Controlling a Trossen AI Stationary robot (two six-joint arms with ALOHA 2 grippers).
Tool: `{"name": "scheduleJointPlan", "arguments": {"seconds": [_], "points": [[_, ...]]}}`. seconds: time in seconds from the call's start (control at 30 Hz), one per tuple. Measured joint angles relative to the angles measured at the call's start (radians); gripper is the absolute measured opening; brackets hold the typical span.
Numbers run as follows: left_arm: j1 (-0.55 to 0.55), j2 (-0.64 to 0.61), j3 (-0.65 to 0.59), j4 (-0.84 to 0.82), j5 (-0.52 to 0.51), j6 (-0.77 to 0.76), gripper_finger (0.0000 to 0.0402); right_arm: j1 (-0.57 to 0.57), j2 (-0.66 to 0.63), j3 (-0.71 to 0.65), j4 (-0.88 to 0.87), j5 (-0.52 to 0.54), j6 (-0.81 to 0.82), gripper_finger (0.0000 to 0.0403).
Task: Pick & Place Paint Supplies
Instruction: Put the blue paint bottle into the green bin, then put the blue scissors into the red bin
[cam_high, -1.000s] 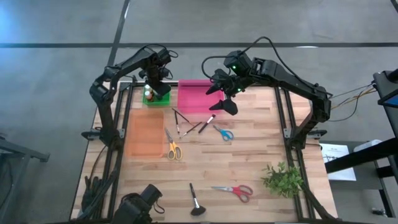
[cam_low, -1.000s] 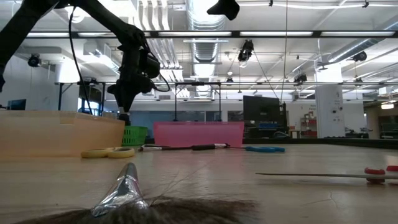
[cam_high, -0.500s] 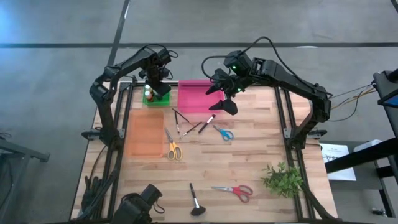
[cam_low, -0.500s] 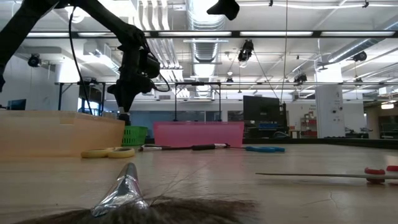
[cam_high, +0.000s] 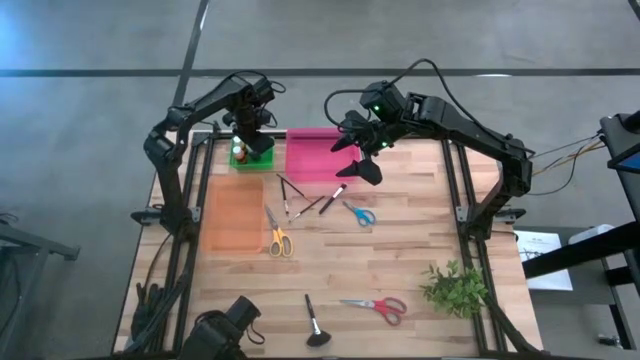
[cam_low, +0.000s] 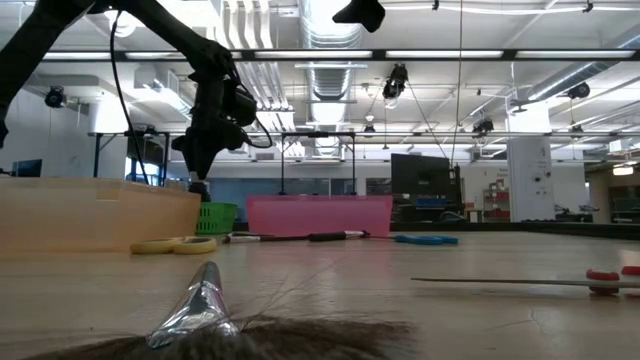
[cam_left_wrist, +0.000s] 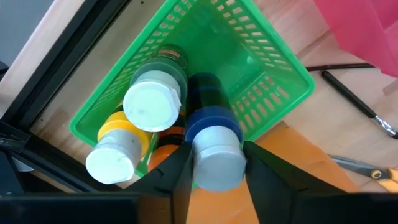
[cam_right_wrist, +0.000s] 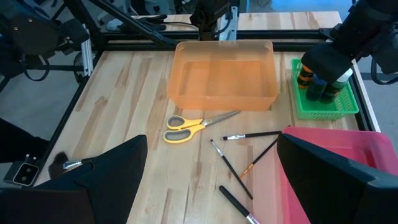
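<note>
**High view.** My left gripper (cam_high: 247, 140) hangs over the green basket (cam_high: 252, 153) at the table's far left corner, beside the pink bin (cam_high: 312, 157). My right gripper (cam_high: 358, 158) hovers over the pink bin's right edge, fingers spread wide and holding nothing. On the wood lie three slim brushes (cam_high: 296, 199), the blue scissors (cam_high: 359, 213), the yellow scissors (cam_high: 278, 238) by the orange bin (cam_high: 233, 213), the red scissors (cam_high: 377, 306), a broad brush (cam_high: 313, 324) and a plant sprig (cam_high: 454, 287).

**Low view.** My left gripper (cam_low: 198, 172) is poised just above the green basket (cam_low: 215, 217).

**Left wrist view.** My two fingers (cam_left_wrist: 179, 176) flank a blue-bodied paint bottle with a white cap (cam_left_wrist: 213, 151), standing in the green basket (cam_left_wrist: 281, 77); I cannot tell whether they still press it. Other bottles (cam_left_wrist: 153, 102) stand packed beside it.

**Right wrist view.** My wide-open fingers (cam_right_wrist: 115, 163) frame the yellow scissors (cam_right_wrist: 189, 125), brushes (cam_right_wrist: 249, 135) and orange bin (cam_right_wrist: 224, 76).
</note>
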Motion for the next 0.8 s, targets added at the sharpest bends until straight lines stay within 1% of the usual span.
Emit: {"name": "scheduleJointPlan", "arguments": {"seconds": [0.1, 0.2, 0.37, 0.53, 0.67, 0.77, 0.8], "points": [[0.0, 0.0, 0.0, -0.004, 0.0, 0.013, 0.0176, 0.0, 0.0, 0.0, 0.0, 0.0, 0.0, 0.0356], [0.0, -0.001, 0.0, -0.007, 0.0, 0.017, 0.0188, 0.0, 0.0, 0.0, 0.0, 0.0, -0.001, 0.0356], [0.0, -0.001, 0.01, -0.006, 0.0, 0.021, 0.0193, 0.0, 0.0, 0.0, 0.0, 0.0, -0.001, 0.0356], [0.0, -0.001, 0.05, -0.023, -0.003, 0.039, 0.0194, 0.0, 0.0, 0.0, 0.001, 0.0, 0.0, 0.0356], [0.0, -0.001, 0.114, -0.058, -0.003, 0.047, 0.0195, 0.0, 0.0, 0.0, 0.001, 0.0, 0.003, 0.0356], [-0.003, -0.005, 0.186, -0.096, 0.001, 0.084, 0.0195, 0.0, 0.0, 0.0, 0.0, 0.0, 0.006, 0.0356], [-0.005, -0.01, 0.212, -0.103, 0.016, 0.102, 0.0195, 0.0, 0.0, 0.0, 0.0, 0.0, 0.007, 0.0356]]}}
